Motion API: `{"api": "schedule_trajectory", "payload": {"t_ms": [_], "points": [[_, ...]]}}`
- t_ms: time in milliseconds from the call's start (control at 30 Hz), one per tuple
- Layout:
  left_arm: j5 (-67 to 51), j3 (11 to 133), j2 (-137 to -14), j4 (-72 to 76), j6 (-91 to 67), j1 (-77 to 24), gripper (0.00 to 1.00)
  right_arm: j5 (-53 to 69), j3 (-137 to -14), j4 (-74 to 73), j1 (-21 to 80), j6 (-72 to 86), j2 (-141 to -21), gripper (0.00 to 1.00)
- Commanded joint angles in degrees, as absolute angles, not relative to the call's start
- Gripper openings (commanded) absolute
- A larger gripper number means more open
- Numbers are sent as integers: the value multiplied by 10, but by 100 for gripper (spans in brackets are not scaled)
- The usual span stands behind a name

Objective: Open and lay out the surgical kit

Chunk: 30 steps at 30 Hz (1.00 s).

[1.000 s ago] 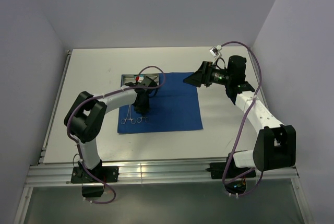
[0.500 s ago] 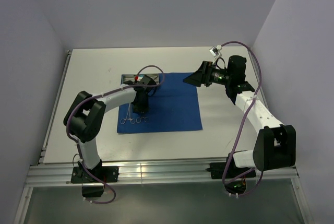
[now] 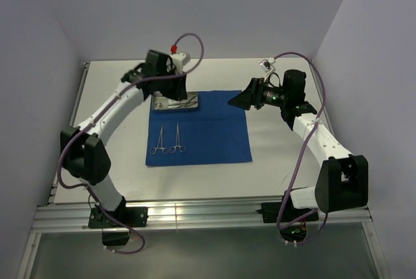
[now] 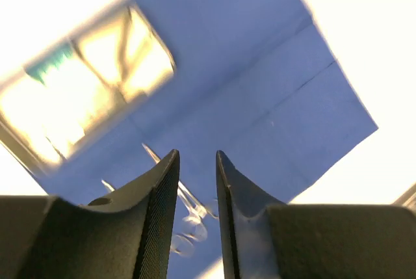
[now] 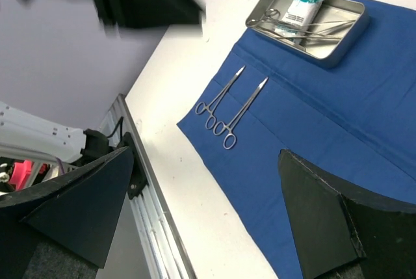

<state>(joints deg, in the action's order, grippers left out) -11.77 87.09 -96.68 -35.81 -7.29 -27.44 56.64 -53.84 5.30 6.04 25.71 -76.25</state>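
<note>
The royal-blue cloth lies spread flat on the table. At its far-left corner stands the steel tray, which holds slim steel instruments and a white-green packet. Two ring-handled clamps lie side by side on the cloth's left part, rings toward me. My left gripper hangs high over the cloth by the tray, its jaws a narrow gap apart with nothing between them. My right gripper hovers past the cloth's far-right corner, wide open and empty.
Bare white table surrounds the cloth. Grey walls close in the left, back and right sides. A metal rail runs along the near edge where the arm bases are bolted.
My left arm has lifted away from the two clamps on the cloth and swung back and up over the tray. The right arm has stayed still.
</note>
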Motion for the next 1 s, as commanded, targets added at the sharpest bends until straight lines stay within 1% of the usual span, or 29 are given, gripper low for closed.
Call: {"api": "schedule_trajectory", "payload": {"t_ms": [0,33,67,100,133,167,267,300,433,600,967], "points": [[-362,975,-1046,-389,117,-180,34,571,-555,55,55,236,-768,100],[-393,1058,-1078,-429,198,-165,34,572,-555,54,55,236,-770,100],[-405,1095,-1132,-492,229,-145,35,572,-556,54,55,235,-771,100],[-410,1124,-1156,-510,249,-137,36,572,-557,54,55,234,-771,100],[-410,1183,-1182,-538,309,-130,36,572,-558,54,56,235,-773,100],[-406,1200,-1217,-567,335,-122,36,571,-559,54,56,236,-774,100],[-368,1214,-1257,-596,445,-120,33,571,-562,53,56,236,-779,100],[-363,1210,-1262,-606,507,-119,32,572,-562,52,56,236,-780,100],[-323,1193,-1300,-629,597,-115,30,571,-562,49,56,234,-783,100],[-333,1223,-1341,-653,621,-108,33,573,-559,57,56,242,-787,100],[-348,1219,-1361,-649,636,-102,36,577,-560,61,56,247,-795,100]]}}
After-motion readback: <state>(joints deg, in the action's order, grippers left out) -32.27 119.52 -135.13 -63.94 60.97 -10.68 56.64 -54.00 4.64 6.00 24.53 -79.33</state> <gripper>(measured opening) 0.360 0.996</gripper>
